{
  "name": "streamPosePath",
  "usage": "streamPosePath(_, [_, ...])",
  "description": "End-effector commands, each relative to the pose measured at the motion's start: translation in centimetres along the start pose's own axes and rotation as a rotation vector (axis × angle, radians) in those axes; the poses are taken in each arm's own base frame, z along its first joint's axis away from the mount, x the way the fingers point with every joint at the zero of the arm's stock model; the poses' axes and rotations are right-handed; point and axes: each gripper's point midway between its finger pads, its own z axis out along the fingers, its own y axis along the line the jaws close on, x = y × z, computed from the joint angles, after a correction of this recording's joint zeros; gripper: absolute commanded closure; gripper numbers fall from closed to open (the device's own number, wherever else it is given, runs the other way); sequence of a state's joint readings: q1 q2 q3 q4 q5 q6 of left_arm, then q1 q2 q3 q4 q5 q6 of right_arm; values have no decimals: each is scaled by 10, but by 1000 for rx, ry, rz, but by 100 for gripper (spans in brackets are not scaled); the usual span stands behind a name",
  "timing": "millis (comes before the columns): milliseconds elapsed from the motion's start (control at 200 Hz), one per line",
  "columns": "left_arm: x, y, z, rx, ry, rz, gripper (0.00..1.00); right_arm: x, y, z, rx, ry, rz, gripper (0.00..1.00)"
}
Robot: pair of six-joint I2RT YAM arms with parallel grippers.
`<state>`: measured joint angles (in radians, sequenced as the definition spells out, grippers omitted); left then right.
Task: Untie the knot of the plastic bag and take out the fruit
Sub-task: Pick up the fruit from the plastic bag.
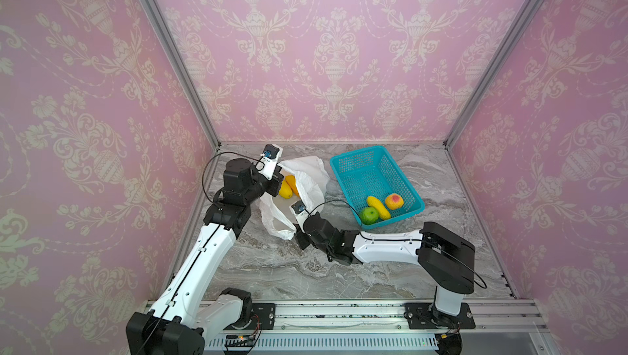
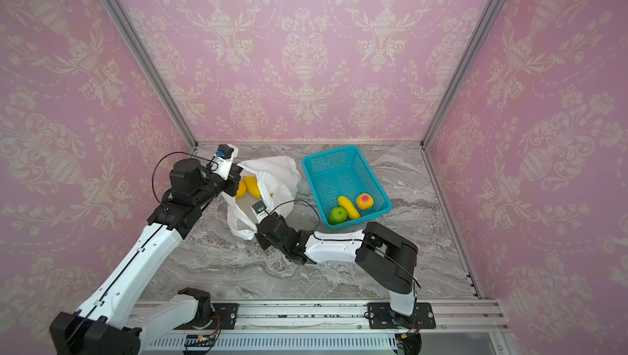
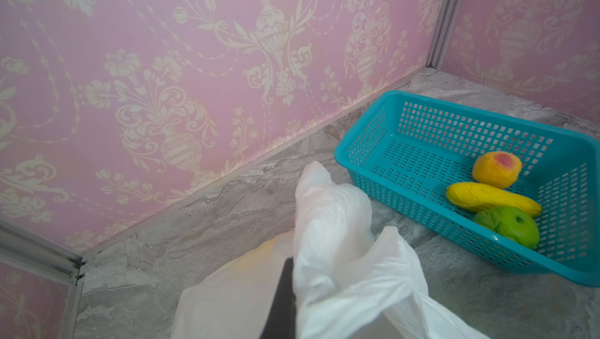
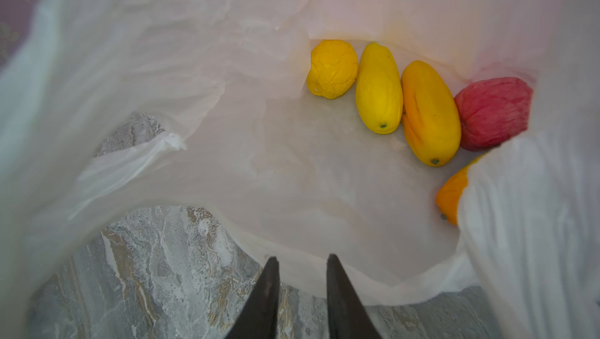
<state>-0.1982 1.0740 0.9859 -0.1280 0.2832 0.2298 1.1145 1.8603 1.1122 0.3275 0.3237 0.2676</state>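
Already the bag is open, three fruits lie in the basket, five more show inside; left pincer pinches the bag, right pincer gapes empty.

White-shelled left arm and right arm, black at the joints, strung with thin black cables, with blue-marked wrist cameras, bolted on black plates to a silver rail.

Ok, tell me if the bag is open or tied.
Open: the bag gapes wide, with fruit visible inside.
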Motion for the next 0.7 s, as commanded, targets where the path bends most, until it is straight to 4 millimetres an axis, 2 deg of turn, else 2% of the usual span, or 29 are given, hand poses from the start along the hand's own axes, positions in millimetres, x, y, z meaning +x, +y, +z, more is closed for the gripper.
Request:
streamPosePath(0, [-7,-2,-6,13,-25,15,100,-7,-16,11,70,-5,68,73])
streamPosePath(10, [-7,-2,-6,14,-25,15,100,-19,-15,12,68,-25,81,73])
streamPosePath(25, [-7,-2,-6,15,-25,16,100,-22,-16,13,70,-29,90,73])
streamPosePath(225, [-7,-3,-6,17,-25,15,100,-21,-46,42,115,17,168,70])
streamPosePath(530, [-7,-4,-7,22,-27,18,100,-27,-52,85,183,79,157,58])
streamPosePath(696, [-9,-4,-7,26,-31,15,100,-34,-48,108,197,116,124,50])
